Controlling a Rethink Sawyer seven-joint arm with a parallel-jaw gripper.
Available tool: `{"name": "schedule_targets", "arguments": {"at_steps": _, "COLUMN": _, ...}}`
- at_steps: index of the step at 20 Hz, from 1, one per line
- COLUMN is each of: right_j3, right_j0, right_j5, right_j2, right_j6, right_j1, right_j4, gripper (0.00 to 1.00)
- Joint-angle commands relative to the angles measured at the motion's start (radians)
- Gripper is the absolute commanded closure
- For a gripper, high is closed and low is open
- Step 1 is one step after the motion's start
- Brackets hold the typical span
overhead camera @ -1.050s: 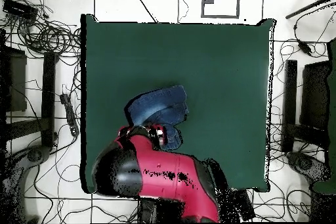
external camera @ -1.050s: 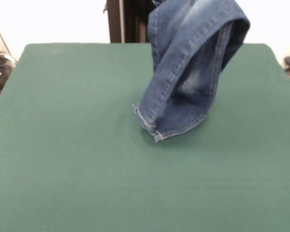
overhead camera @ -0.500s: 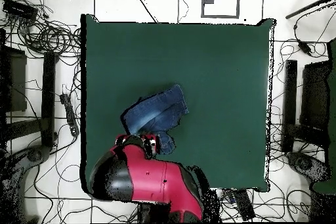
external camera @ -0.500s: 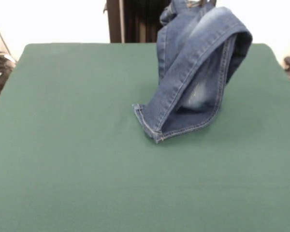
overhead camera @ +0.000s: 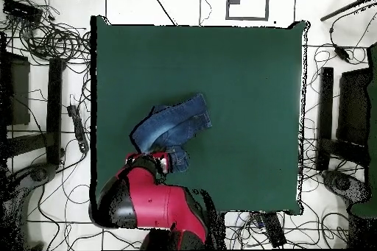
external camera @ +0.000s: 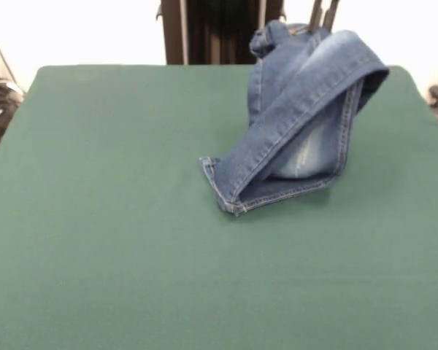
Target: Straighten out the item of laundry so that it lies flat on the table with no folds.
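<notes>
The item of laundry [external camera: 299, 131] is a small pair of blue denim jeans, folded over itself. Its upper part is lifted, while a hemmed leg end [external camera: 223, 186] rests on the green table [external camera: 102, 219]. My gripper [external camera: 322, 16] shows as two dark fingers at the top edge, shut on the raised top of the jeans. In the overhead view the jeans [overhead camera: 173, 124] lie left of the table's middle. The red arm [overhead camera: 154, 200] covers their lower end and hides the gripper.
The table's [overhead camera: 243, 79] rounded far right corner sits close behind the jeans in the front view. Cables and dark stands [overhead camera: 55, 101] crowd the floor on both sides of the table in the overhead view.
The gripper has come down and drawn back towards the robot's side. The jeans have sunk with it, and more of the leg now lies on the table.
</notes>
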Motion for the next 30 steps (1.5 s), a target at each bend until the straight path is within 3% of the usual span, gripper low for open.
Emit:
{"name": "schedule_targets", "arguments": {"at_steps": 1, "right_j3": 0.136, "right_j0": 0.030, "right_j5": -0.087, "right_j2": 0.056, "right_j6": 0.311, "right_j1": 0.080, "right_j4": 0.079, "gripper": 1.00}}
{"name": "schedule_targets", "arguments": {"at_steps": 4, "right_j3": 0.194, "right_j0": 0.023, "right_j5": -0.112, "right_j2": 0.103, "right_j6": 0.340, "right_j1": 0.068, "right_j4": 0.116, "gripper": 1.00}}
{"name": "schedule_targets", "arguments": {"at_steps": 7, "right_j3": 0.205, "right_j0": 0.075, "right_j5": -0.095, "right_j2": 0.072, "right_j6": 0.330, "right_j1": 0.080, "right_j4": 0.131, "gripper": 1.00}}
{"name": "schedule_targets", "arguments": {"at_steps": 13, "right_j3": 0.290, "right_j0": 0.136, "right_j5": -0.175, "right_j2": 0.068, "right_j6": 0.446, "right_j1": 0.110, "right_j4": 0.232, "gripper": 1.00}}
{"name": "schedule_targets", "arguments": {"at_steps": 17, "right_j3": 0.299, "right_j0": 0.159, "right_j5": -0.191, "right_j2": 0.067, "right_j6": 0.415, "right_j1": 0.122, "right_j4": 0.212, "gripper": 1.00}}
{"name": "schedule_targets", "arguments": {"at_steps": 24, "right_j3": 0.319, "right_j0": 0.186, "right_j5": -0.296, "right_j2": 0.103, "right_j6": 0.497, "right_j1": 0.171, "right_j4": 0.231, "gripper": 1.00}}
{"name": "schedule_targets", "arguments": {"at_steps": 30, "right_j3": 0.258, "right_j0": 0.138, "right_j5": -0.448, "right_j2": 0.128, "right_j6": 0.486, "right_j1": 0.309, "right_j4": 0.165, "gripper": 1.00}}
